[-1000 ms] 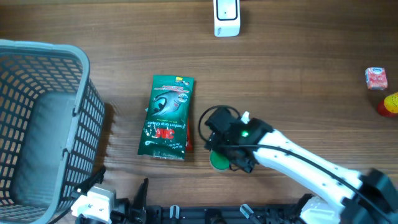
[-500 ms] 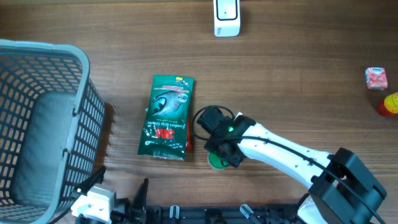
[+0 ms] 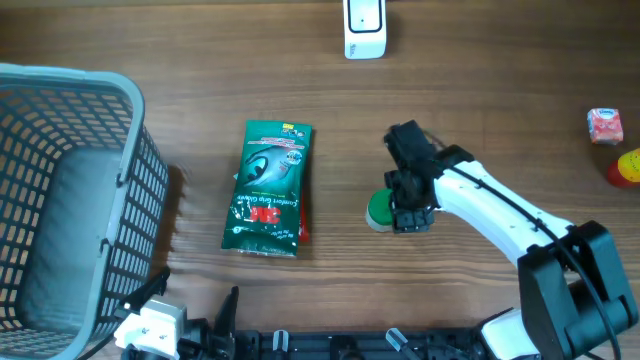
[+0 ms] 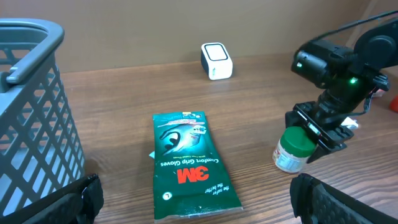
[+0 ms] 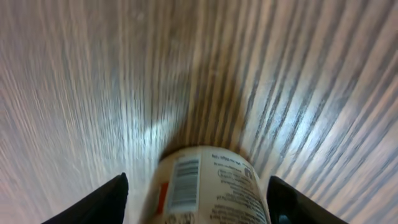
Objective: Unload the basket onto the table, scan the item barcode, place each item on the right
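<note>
At the far left stands one grey plastic mesh basket point(image 3: 60, 75), taking up that end of the brown wooden table point(image 3: 480, 90). Just beside its near corner, at the bottom edge, the left gripper point(image 3: 192, 300) hangs with its jaws spread wide and nothing between them.

Next comes one flat green 3M glove packet point(image 3: 268, 190), lying face up lengthwise, apart from the basket. One white box-shaped scanner point(image 3: 364, 28) sits at the far edge of the table, well beyond the packet and a little to its right.

Right of the packet and apart from it is the task's thing, one small white jar with a green lid point(image 3: 379, 209). The right gripper point(image 3: 400, 212) is opening around it from the right side. In the left wrist view it sits tilted in the jaws. The right wrist view shows its printed barcode point(image 5: 184, 183) facing the camera.

At the far right, well apart from the jar, lie two small things: one pink wrapped cube point(image 3: 604, 126) and one yellow and red object point(image 3: 628, 168) cut off by the edge.
</note>
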`<state>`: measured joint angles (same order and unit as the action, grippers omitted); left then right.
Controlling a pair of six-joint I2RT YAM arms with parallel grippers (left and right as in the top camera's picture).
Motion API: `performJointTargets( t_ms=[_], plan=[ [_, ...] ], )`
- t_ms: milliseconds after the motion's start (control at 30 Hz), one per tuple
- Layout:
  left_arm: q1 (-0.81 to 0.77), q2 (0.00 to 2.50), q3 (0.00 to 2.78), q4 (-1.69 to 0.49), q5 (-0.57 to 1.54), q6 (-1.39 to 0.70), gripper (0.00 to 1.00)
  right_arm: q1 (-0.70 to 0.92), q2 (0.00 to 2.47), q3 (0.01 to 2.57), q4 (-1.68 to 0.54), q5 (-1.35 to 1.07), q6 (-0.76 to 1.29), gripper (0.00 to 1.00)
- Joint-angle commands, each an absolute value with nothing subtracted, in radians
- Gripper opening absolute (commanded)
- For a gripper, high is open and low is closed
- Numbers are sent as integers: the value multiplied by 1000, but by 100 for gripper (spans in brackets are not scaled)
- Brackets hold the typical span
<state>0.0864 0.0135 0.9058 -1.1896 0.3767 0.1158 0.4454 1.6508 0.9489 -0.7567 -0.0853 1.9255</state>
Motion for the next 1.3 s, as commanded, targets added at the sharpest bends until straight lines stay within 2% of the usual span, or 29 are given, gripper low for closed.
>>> performJointTargets(
  t_ms=[0,33,133,267,367,467,500,533,567,633,667,900,1133,1267],
  plan=[
    [82,7,903,-1187,392,127,100,443,1665,956,-706,-75,2070,75],
    [82,7,903,-1187,392,127,100,443,1665,956,-683,-76,2070,75],
    [82,7,903,-1187,392,127,100,443,1649,956,-655,-90,2066,88],
    [82,7,903,-1187,392,127,100,443,1561,963,-657,-104,1950,98],
    [82,7,903,-1187,392,127,100,443,1443,970,-680,-149,1906,98],
    [82,7,903,-1187,392,127,100,443,1298,970,-747,-12,1846,98],
    [82,6,903,-1187,392,127,100,443,1253,970,-754,65,1739,98],
    [82,6,903,-1187,392,127,100,444,1193,970,-694,134,1292,100],
    [82,7,903,-1187,392,127,100,445,1177,970,-622,51,787,100],
    [82,7,903,-1187,392,127,100,445,1184,969,-626,-74,432,100],
    [82,7,903,-1187,392,127,100,445,1191,969,-642,-90,358,100],
    [82,6,903,-1187,392,127,100,459,1383,969,-614,-126,157,100],
    [82,6,903,-1187,392,127,100,588,1522,969,-562,-58,160,100],
    [82,6,903,-1187,392,127,100,619,1610,968,-610,176,266,100]
  ],
)
